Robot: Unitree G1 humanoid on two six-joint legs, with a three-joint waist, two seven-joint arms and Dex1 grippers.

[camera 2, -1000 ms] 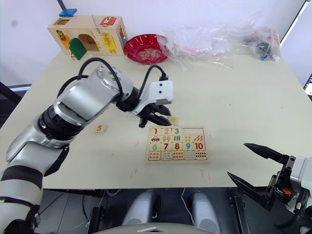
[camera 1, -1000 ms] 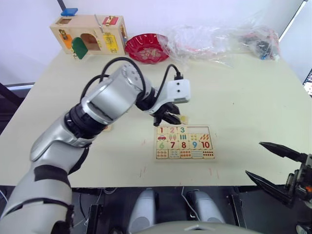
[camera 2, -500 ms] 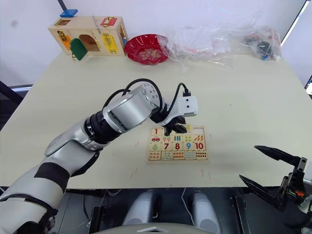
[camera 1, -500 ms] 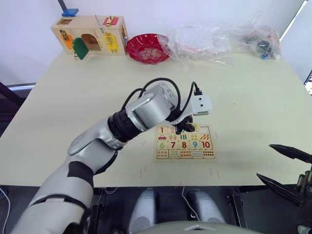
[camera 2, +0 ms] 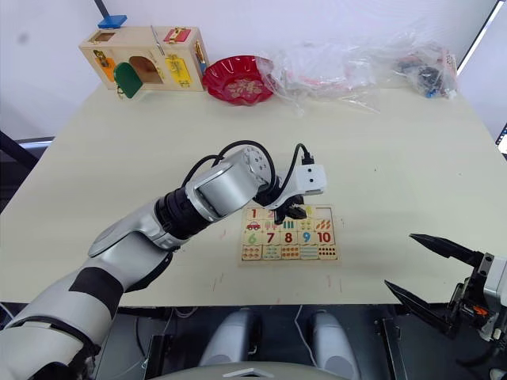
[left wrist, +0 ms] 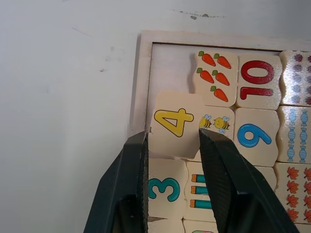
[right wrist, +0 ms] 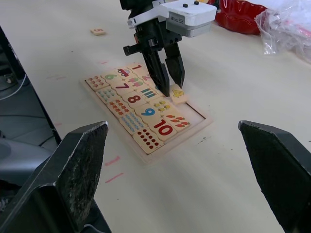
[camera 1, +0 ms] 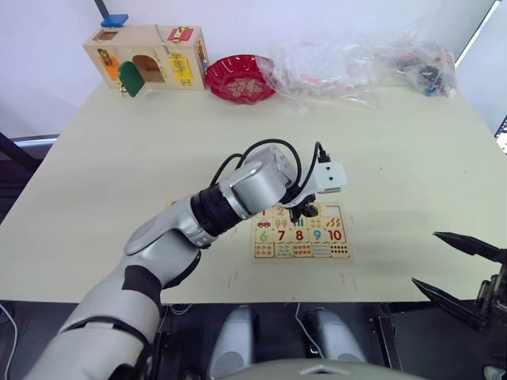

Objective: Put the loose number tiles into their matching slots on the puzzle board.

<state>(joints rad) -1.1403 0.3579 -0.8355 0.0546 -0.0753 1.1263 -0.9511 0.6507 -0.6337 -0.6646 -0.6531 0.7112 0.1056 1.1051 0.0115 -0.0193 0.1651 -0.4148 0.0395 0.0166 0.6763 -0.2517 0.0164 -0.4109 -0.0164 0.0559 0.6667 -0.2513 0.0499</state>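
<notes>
The puzzle board [camera 1: 302,259] lies near the table's front middle. Tiles 1 [camera 2: 253,213], 2 and 3 [left wrist: 163,189] sit in its top row. My left gripper [left wrist: 172,133] hangs over that row, shut on the yellow 4 tile [left wrist: 175,121]. The tile sits tilted over its slot, overlapping the bee picture square. Beside it, next to the carrots, one slot [left wrist: 170,63] is bare wood. The 5 tile [right wrist: 98,31] lies loose on the table, on the far side of the board from my right gripper. My right gripper [camera 1: 424,257] is open and empty off the table's front right edge.
A wooden latch box [camera 1: 146,55] stands at the back left, a red bowl [camera 1: 239,77] beside it. Crumpled plastic bags [camera 1: 356,63] stretch along the back right. The table's front edge runs just below the board.
My left arm swung right with the 4 tile, from near the board's back edge to over the top row's right part. My right gripper barely moved.
</notes>
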